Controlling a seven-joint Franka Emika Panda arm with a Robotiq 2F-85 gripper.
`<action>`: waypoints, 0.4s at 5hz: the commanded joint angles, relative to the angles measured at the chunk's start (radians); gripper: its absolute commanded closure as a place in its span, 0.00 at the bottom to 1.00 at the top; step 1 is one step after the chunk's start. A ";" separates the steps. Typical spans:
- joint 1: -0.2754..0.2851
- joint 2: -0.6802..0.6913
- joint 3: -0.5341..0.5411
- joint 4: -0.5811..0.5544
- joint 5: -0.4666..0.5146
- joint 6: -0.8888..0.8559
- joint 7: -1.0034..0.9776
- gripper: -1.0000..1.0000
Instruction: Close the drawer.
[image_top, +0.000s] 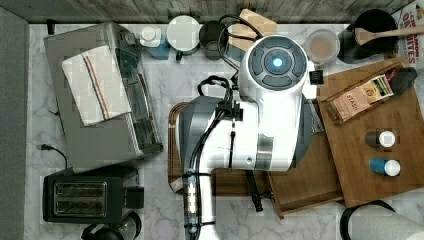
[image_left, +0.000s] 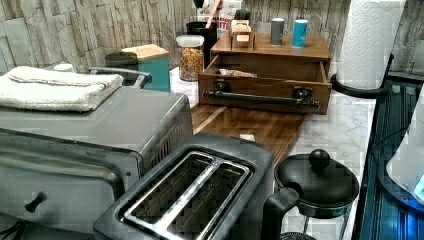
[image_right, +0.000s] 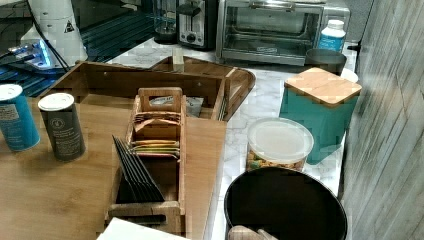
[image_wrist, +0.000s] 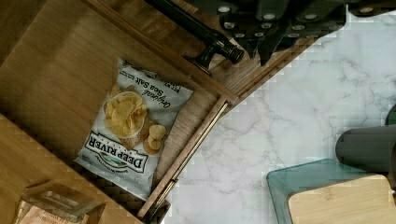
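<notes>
The drawer (image_left: 265, 75) stands pulled out from under the wooden cabinet top (image_left: 272, 48) in the left view, its long black bar handle (image_left: 260, 98) facing the toaster. In the right view the drawer (image_right: 100, 80) is open with a chip bag (image_right: 175, 105) inside. The wrist view looks down on the drawer floor (image_wrist: 60, 70), the chip bag (image_wrist: 133, 140) and one end of the handle (image_wrist: 205, 39). My gripper (image_wrist: 275, 28) hangs high above the drawer. In the top view my white arm (image_top: 270, 100) covers most of the drawer (image_top: 307, 187).
A dark wooden tray (image_left: 245, 125) lies in front of the drawer. A toaster oven (image_top: 100, 100) with a towel, a toaster (image_top: 82, 200) and a French press (image_left: 315, 185) stand beyond it. A teal canister (image_right: 320, 110), a cereal jar (image_right: 277, 145) and a paper towel roll (image_left: 370, 42) flank the cabinet.
</notes>
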 joint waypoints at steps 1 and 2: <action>0.013 -0.030 0.028 -0.078 0.069 0.082 -0.361 1.00; 0.047 -0.043 0.056 -0.130 0.064 0.127 -0.418 1.00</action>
